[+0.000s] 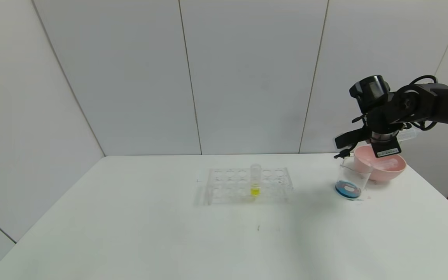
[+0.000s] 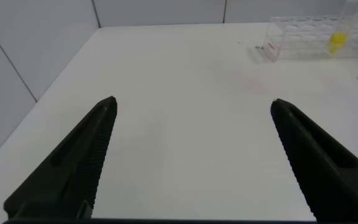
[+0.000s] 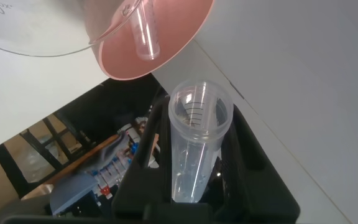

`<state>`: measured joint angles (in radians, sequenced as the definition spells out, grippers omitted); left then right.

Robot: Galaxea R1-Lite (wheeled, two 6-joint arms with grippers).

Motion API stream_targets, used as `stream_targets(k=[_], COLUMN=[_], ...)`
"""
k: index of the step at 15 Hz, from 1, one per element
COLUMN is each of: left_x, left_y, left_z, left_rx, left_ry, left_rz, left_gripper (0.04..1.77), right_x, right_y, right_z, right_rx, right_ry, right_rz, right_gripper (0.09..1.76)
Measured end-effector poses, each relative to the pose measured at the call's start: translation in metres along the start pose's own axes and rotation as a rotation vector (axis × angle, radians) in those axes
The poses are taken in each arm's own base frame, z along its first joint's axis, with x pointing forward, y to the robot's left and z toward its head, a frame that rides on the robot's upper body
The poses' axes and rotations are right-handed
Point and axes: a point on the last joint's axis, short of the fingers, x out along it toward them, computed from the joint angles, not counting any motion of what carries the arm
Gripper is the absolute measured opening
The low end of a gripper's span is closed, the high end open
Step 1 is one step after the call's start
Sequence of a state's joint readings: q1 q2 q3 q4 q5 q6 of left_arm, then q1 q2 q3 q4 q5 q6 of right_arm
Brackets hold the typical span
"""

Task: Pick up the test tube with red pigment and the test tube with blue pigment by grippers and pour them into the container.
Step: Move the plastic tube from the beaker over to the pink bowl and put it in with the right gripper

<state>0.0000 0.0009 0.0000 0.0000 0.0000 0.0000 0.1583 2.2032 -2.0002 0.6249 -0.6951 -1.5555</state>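
Observation:
My right gripper (image 1: 397, 136) hangs above the pink bowl (image 1: 399, 171) at the table's far right. It is shut on a clear test tube (image 3: 197, 143) that looks drained, with no red or blue liquid showing in it. The tube's open mouth points toward the wrist camera. The clear beaker (image 1: 351, 177) stands just left of the bowl and holds dark blue liquid (image 1: 347, 189) at its bottom. Its rim also shows in the right wrist view (image 3: 36, 37). My left gripper (image 2: 192, 101) is open and empty over bare table, out of the head view.
A second empty tube (image 3: 143, 37) lies in the pink bowl (image 3: 166, 59). The clear tube rack (image 1: 228, 186) stands mid-table with a yellow-liquid tube (image 1: 255, 182) in it. The rack also shows in the left wrist view (image 2: 303, 37). Grey wall panels stand behind the table.

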Motion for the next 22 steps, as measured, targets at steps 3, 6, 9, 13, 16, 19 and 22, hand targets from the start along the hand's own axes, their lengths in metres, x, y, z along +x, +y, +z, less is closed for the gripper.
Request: stream_targets(k=[3, 6, 9, 13, 16, 19, 22], left_x=[0.0, 0.0, 0.0, 0.0, 0.0, 0.0, 0.0], left_y=[0.0, 0.0, 0.0, 0.0, 0.0, 0.0, 0.0], left_z=[0.0, 0.0, 0.0, 0.0, 0.0, 0.0, 0.0], left_rx=[0.0, 0.0, 0.0, 0.0, 0.0, 0.0, 0.0], left_ry=[0.0, 0.0, 0.0, 0.0, 0.0, 0.0, 0.0], left_rz=[0.0, 0.0, 0.0, 0.0, 0.0, 0.0, 0.0], left_gripper=[1.76, 1.76, 1.76, 1.76, 1.76, 1.76, 1.76], right_x=[0.0, 0.002, 0.005, 0.003, -0.003, -0.013, -0.019], right_y=[-0.001, -0.006, -0.009, -0.011, -0.007, 0.012, 0.037], right_z=[0.001, -0.002, -0.014, -0.047, -0.078, -0.095, -0.104], right_rx=[0.013, 0.066, 0.197, 0.413, 0.646, 0.855, 1.077], right_ry=[-0.003, -0.066, -0.227, -0.508, -0.7, -0.817, -0.913], right_rz=[-0.011, -0.042, -0.038, -0.001, 0.071, 0.17, 0.151], right_gripper=[0.51, 0.51, 0.51, 0.51, 0.51, 0.51, 0.51])
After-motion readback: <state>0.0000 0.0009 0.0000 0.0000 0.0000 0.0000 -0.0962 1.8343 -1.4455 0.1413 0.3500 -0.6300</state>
